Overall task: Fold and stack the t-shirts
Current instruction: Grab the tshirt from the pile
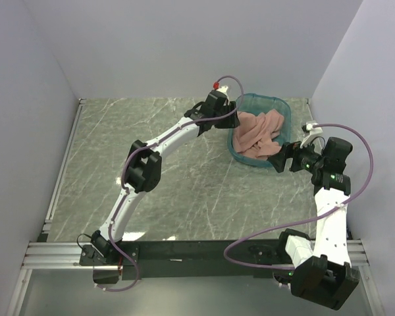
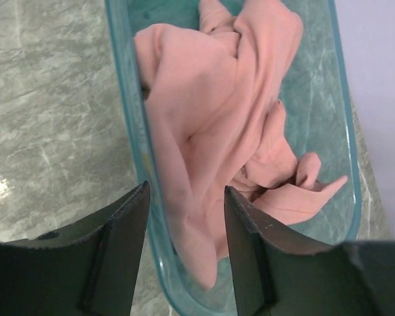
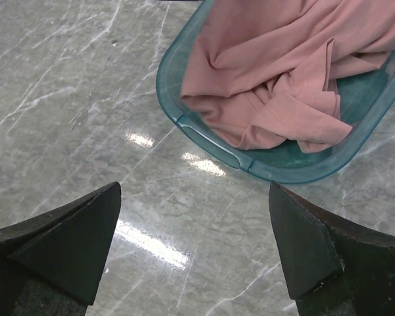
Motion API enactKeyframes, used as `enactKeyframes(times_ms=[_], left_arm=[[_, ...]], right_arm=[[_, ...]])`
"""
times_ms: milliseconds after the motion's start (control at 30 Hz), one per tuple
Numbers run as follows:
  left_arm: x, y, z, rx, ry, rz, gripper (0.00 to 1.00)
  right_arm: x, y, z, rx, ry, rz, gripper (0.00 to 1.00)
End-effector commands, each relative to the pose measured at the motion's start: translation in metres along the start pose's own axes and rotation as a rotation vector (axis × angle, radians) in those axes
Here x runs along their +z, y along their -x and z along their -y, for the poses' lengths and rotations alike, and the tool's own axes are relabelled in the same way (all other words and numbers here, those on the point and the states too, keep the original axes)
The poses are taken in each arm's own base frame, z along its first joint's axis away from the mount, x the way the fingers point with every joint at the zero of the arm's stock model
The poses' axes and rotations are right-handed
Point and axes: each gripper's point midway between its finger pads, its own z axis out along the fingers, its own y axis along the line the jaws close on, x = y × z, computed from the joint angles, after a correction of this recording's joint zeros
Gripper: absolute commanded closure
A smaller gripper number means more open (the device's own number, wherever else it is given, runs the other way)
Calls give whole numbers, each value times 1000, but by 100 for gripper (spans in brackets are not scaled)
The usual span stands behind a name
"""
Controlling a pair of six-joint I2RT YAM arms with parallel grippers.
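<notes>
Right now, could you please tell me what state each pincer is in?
Left pincer: open, straddling the tub rim and a t-shirt fold, not clamped.
Right pincer: wide open, empty, over the table.

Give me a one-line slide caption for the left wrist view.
Left gripper, jaws apart, poised over crumpled pink t-shirts at the teal tub's rim.

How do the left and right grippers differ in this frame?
The left gripper hangs over the tub rim and the t-shirts; the right gripper hangs over bare table beside the tub. Left jaws stand narrower; right jaws are spread wide. Both are open, and neither visibly grips anything.
</notes>
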Motion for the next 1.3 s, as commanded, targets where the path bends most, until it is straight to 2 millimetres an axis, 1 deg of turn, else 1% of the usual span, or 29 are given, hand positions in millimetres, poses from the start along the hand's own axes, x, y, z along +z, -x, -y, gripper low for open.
enactKeyframes(times_ms=[0, 100, 200, 300, 333, 467, 567, 600, 733, 900, 1133, 1267], left_arm=[[-8, 24, 32, 15, -70, 89, 46], [-9, 26, 38, 17, -81, 100, 47], [-5, 22, 38, 18, -73, 98, 49], [2, 16, 30, 22, -38, 94, 50], [5, 13, 27, 23, -30, 90, 53], [8, 7, 22, 31, -9, 81, 55], [12, 2, 19, 43, -3, 70, 55], [13, 2, 14, 45, 26, 80, 55], [21, -9, 9, 47, 27, 53, 54], [27, -17, 3, 47, 48, 41, 54], [28, -20, -13, 89, 153, 59, 58], [29, -24, -20, 149, 219, 71, 59]], right_arm=[[-1, 10, 0, -8, 5, 30, 1], [-1, 9, 1, -4, 1, 30, 2], [0, 8, 2, 3, -1, 25, 2], [1, 6, 3, 10, -2, 19, 2], [1, 7, 4, 11, -3, 20, 2], [1, 7, 5, 16, -7, 22, 2], [2, 6, 7, 25, -11, 18, 2], [2, 5, 7, 26, -11, 17, 2], [3, 5, 9, 29, -18, 16, 2], [3, 4, 11, 35, -22, 13, 2], [3, 4, 11, 37, -23, 14, 2], [2, 5, 10, 35, -17, 17, 2]])
